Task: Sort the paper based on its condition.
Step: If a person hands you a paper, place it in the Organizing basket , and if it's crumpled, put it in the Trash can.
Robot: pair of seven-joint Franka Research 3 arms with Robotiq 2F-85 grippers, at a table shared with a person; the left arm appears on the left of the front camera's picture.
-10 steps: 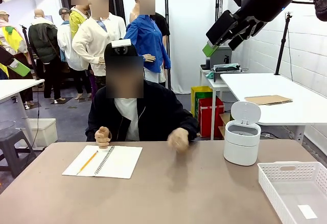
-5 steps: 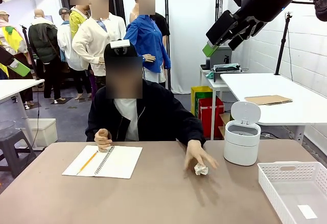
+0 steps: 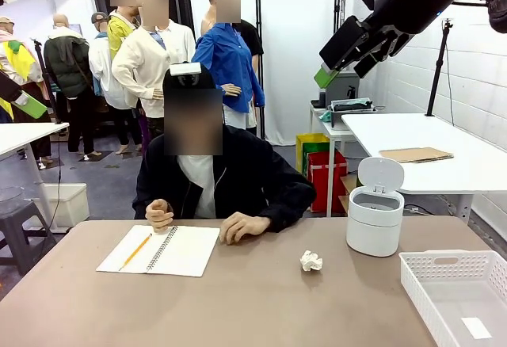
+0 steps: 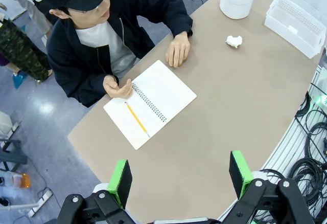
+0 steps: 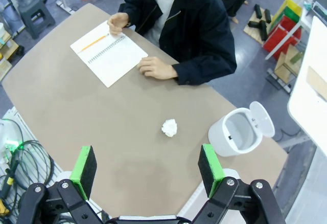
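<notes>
A crumpled white paper wad point(image 3: 311, 261) lies on the brown table point(image 3: 238, 307), right of centre; it also shows as the wad point(image 4: 234, 41) and wad point(image 5: 169, 127) in the wrist views. No hand or gripper touches it. My right gripper point(image 3: 342, 66) hangs high at the upper right, far above the table. Its wrist view has the right gripper point(image 5: 148, 170) open, with the wad below and beyond its green pads. My left gripper point(image 4: 181, 175) is open too, high over the near edge of the table and holding nothing.
A person sits across the table, one hand point(image 3: 244, 226) resting by a spiral notebook point(image 3: 162, 249) with a pencil point(image 3: 136, 251) on it. A white bin point(image 3: 374, 220) with its lid up stands right of the wad. A white basket point(image 3: 459, 295) sits at the near right corner.
The person's hand set the wad down on the table and drew back to the notebook's edge. Neither arm has moved.
</notes>
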